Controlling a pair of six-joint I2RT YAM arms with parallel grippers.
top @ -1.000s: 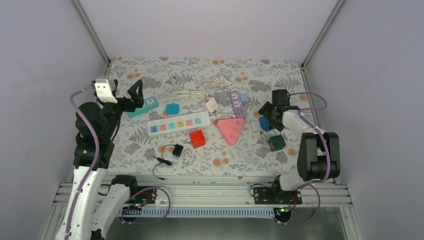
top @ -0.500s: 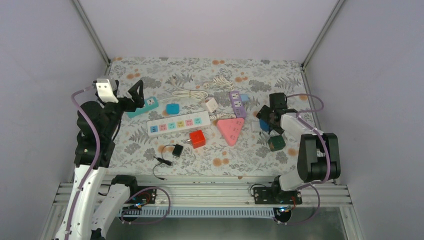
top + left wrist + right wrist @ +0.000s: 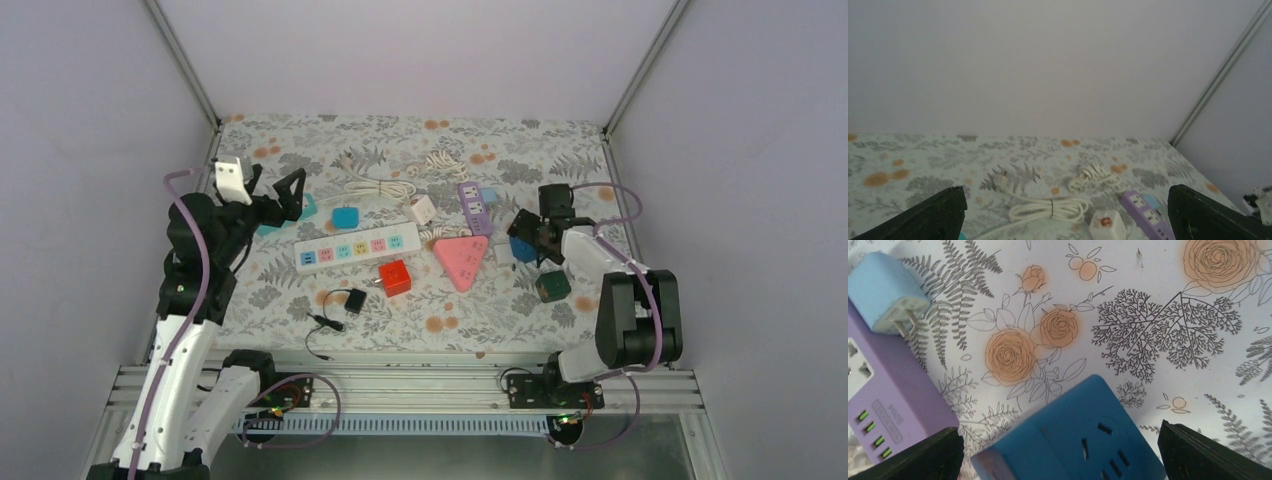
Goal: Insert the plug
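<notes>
Plug (image 3: 885,292), light blue, lies on the desk beside the purple strip (image 3: 888,400), prongs toward the nearer right claw (image 3: 1060,452), spread wide over a blue socket cube (image 3: 1083,440); left claw (image 3: 282,197) wide, far off.

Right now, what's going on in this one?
Neither arm is holding anything. The right end effector hovers open just above the blue socket cube, which sits on the floral table near the purple power strip and a light blue plug lying with its prongs showing. The left end effector is open too, raised over the table's left side and facing the coiled white cable. No plug is in a socket yet.
</notes>
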